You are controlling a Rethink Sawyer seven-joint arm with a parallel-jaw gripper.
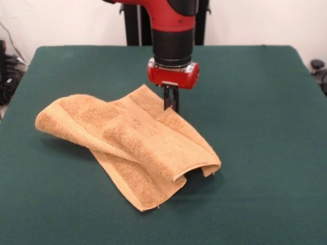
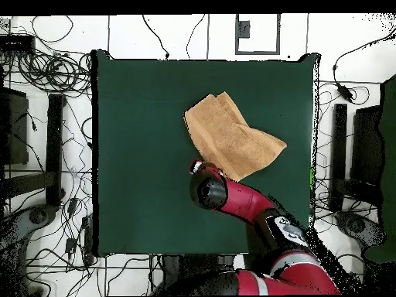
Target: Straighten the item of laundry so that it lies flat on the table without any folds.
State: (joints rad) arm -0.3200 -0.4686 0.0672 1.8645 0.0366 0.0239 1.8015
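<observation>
Towel (image 1: 130,148) folded, rumpled, gripper (image 1: 171,104) pinching edge

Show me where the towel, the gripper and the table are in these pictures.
towel (image 1: 134,148): front view, middle of the folded top layer.
gripper (image 1: 171,104): front view, dark tips at the towel's far edge.
table (image 2: 139,155): overhead view, bare green cloth beside the towel.

The towel (image 1: 127,145) is nubbly orange-tan terry cloth with a flatter woven band. The tabletop (image 1: 265,153) is matt dark green felt-like cloth. The arm (image 1: 171,20) has glossy red and black casing.
</observation>
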